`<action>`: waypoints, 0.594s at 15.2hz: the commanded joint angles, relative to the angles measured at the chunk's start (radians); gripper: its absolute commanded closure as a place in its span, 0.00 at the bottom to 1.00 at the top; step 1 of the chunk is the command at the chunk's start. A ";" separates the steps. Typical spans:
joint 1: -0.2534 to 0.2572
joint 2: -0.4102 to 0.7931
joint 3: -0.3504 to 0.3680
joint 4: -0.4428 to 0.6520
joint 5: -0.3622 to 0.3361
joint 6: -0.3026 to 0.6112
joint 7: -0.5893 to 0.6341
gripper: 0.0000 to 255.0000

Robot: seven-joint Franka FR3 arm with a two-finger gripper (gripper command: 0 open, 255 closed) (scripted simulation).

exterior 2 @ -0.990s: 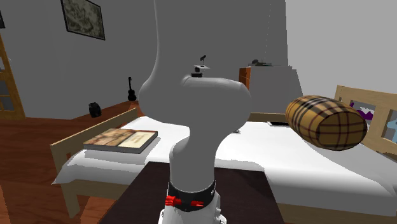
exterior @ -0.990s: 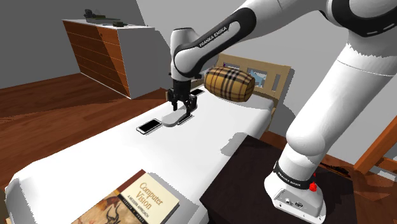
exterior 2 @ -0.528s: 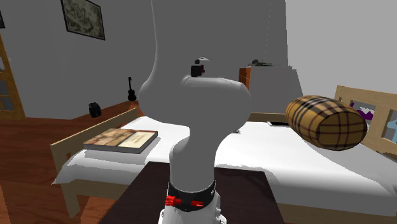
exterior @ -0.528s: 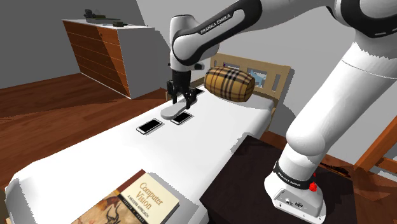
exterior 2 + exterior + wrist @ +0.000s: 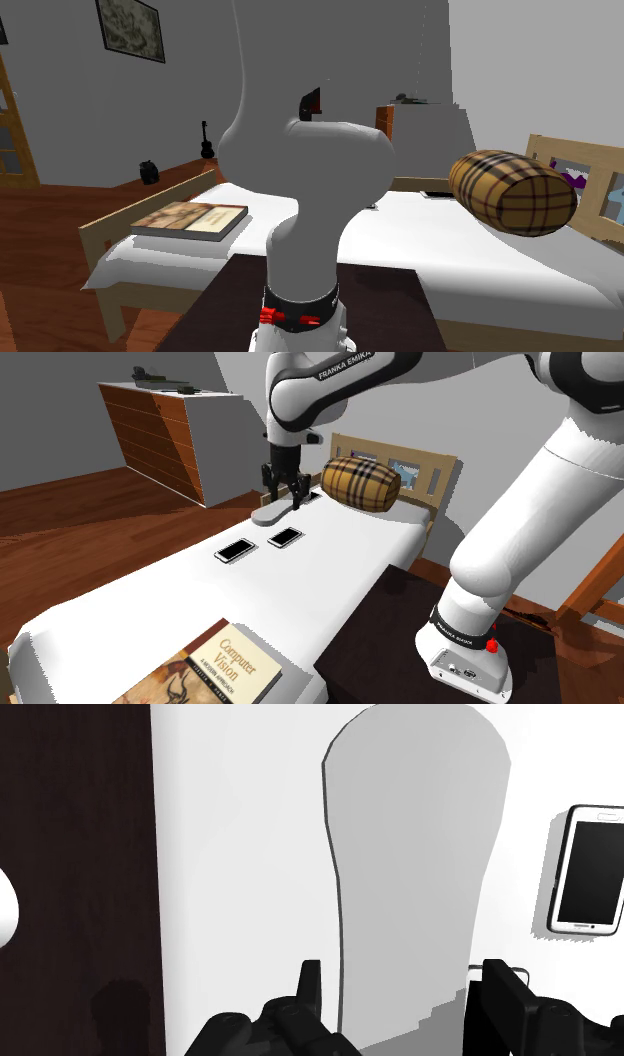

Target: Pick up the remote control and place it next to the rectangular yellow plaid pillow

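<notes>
The remote control [image 5: 271, 513] is a flat grey oblong, and it hangs a little above the white bed [image 5: 140, 602]. My gripper [image 5: 283, 498] is shut on its end nearest the pillow. In the wrist view the remote [image 5: 415, 854] runs out from between the two black fingers [image 5: 309, 991], which clasp it, so the gripper [image 5: 405, 1004] holds it. The tan plaid pillow [image 5: 361, 483] lies at the head of the bed, just beyond the gripper towards the shoulder view's right. It also lies at the second exterior view's right, pillow [image 5: 512, 192].
Two phones [image 5: 236, 550] [image 5: 285, 537] lie on the bed below the remote; one phone [image 5: 590, 869] is beside it in the wrist view. A book [image 5: 205, 670] sits near the foot. A wooden headboard [image 5: 410, 467] rises behind the pillow, and a dresser [image 5: 160, 437] stands by the wall.
The gripper has risen from the bed with the remote in it and shifted slightly toward the pillow. The phone under the remote is now uncovered.
</notes>
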 commanded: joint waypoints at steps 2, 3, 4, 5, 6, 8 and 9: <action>-0.001 -0.010 -0.004 0.031 0.002 -0.041 -0.003 1.00; -0.001 -0.013 -0.005 0.042 0.002 -0.055 -0.003 1.00; -0.001 -0.016 -0.006 0.052 0.003 -0.068 -0.004 1.00; -0.002 -0.019 -0.007 0.063 0.003 -0.082 -0.004 1.00; -0.002 -0.022 -0.008 0.075 0.003 -0.095 -0.004 1.00; -0.010 -0.040 -0.025 0.064 0.006 -0.103 -0.031 1.00; -0.019 -0.055 -0.042 0.047 0.008 -0.104 -0.058 1.00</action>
